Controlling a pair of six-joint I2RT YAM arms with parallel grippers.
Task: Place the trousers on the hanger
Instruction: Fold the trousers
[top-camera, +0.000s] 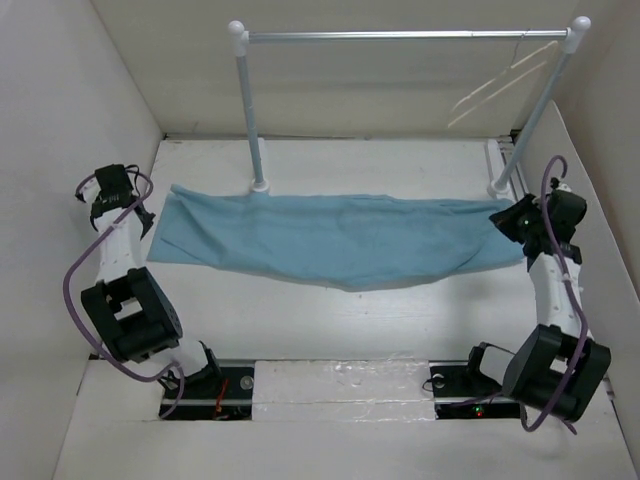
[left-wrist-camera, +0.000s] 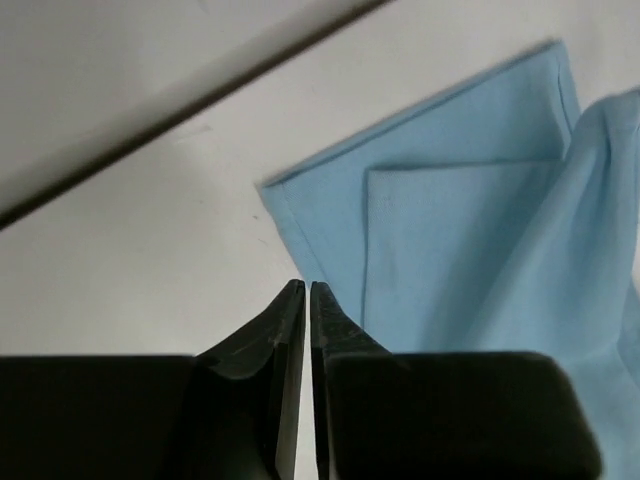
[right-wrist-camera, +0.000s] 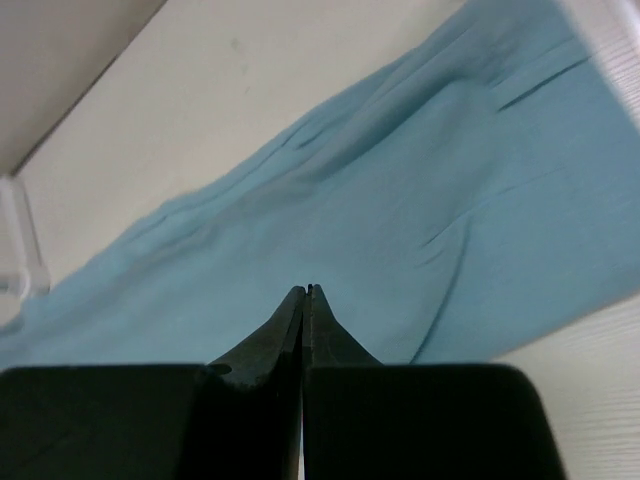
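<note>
Since the trousers (top-camera: 340, 240) lay stretched between both arms on the worktop (top-camera: 330, 320), left pincer (left-wrist-camera: 308, 290) and right pincer (right-wrist-camera: 306, 290) hovered closed, empty, one at each end.

**Q:** Where do the trousers lie?

**A:** The light blue trousers (top-camera: 340, 240) (left-wrist-camera: 470, 230) (right-wrist-camera: 400, 230) lie flat and lengthwise on the bench (top-camera: 300, 320), reaching almost from its left edge to its right edge. They are lightly creased. The near side bows in a shallow curve, and the left end is a squared hem with one layer folded over another.

**Q:** And the hanger?

**A:** The thin cream-white hanger (top-camera: 478, 90) hangs tilted by its hook from the silver rail (top-camera: 400, 35), above the far right corner and well apart from the trousers.
</note>
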